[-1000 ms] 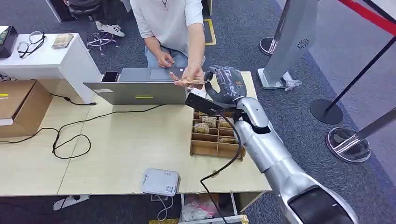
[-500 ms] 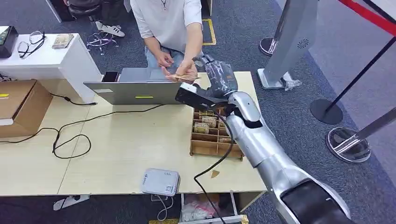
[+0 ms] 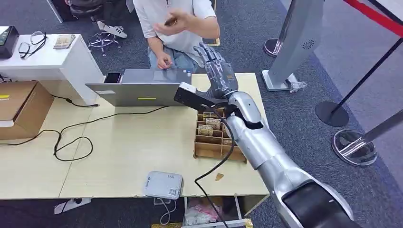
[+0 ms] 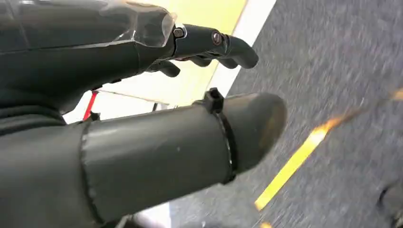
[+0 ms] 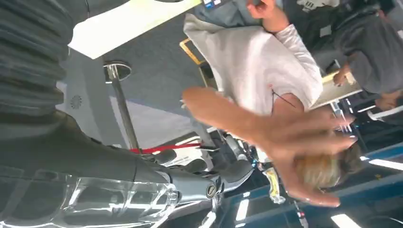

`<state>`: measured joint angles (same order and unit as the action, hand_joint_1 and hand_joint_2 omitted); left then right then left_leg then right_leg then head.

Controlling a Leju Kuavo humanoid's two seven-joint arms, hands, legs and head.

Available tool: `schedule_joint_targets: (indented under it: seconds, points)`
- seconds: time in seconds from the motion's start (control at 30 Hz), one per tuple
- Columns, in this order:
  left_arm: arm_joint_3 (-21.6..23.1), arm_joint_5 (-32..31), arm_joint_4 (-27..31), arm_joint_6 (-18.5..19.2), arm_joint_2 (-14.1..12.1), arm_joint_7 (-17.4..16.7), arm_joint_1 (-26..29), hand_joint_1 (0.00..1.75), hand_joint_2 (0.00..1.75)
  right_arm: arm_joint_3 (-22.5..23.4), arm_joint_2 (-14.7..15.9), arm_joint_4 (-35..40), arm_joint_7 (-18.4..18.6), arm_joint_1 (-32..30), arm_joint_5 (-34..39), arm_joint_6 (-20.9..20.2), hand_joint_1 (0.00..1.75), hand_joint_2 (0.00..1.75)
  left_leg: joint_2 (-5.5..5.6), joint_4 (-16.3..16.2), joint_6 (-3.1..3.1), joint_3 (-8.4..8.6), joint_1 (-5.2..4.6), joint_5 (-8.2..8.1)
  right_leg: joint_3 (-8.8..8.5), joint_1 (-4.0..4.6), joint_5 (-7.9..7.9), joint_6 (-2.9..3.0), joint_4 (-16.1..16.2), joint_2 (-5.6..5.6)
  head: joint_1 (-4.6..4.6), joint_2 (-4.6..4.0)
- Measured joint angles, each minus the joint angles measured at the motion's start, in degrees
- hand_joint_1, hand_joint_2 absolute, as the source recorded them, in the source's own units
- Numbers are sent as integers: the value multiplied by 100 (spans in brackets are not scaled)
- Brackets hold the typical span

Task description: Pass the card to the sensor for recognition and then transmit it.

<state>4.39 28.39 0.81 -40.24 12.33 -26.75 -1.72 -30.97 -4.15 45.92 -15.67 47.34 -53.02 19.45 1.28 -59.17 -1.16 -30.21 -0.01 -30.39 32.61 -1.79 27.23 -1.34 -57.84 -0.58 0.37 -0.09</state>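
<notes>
Right hand point(image 3: 216, 71): raised over the far edge of the tabletop point(image 3: 128, 156), fingers point(image 3: 208, 53) spread, nothing held.
Left hand point(image 4: 142, 118): over floor, fingers open, nothing seen in them.
Card point(image 3: 171, 21): a small dark object, judged to be the card, is pinched in the person's hand point(image 3: 178, 20), well above the tabletop and apart from the right hand.
Sensor point(image 3: 163, 185): near edge of the tabletop.
Tray point(image 3: 218, 151): right edge, cards inside.
Risks: laptop point(image 3: 142, 88) or the person's arm could be struck by the extended right arm on withdrawal; its dangling cable point(image 3: 223, 164) could be snagged on the tray.
</notes>
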Motion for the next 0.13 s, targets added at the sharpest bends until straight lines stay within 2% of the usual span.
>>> schedule_joint_targets:
  seconds: [0.07, 0.1, 0.13]
  points:
    - [98, -77, 0, -13, 142, -37, -60, 0, 0, -11, -22, 0, -20, 2, 24, 20, 0, 175, -2, -2, 0, 1, -2, 0, 1, -1, 0, 0, 0, -2, -4, 0]
    - [144, -92, 0, -4, 153, -48, -67, 0, 0, -15, -28, 0, -22, 2, 24, 28, 0, 0, -2, -2, 0, 1, 0, 0, 1, 1, 0, 0, 0, -2, -2, 0]
    - [159, -109, 0, 0, 166, -70, -72, 0, 0, -20, -31, 0, -26, 4, 24, 31, 0, 0, -1, -2, 0, 1, 0, 0, 1, 1, 0, 0, 0, -2, -2, 0]
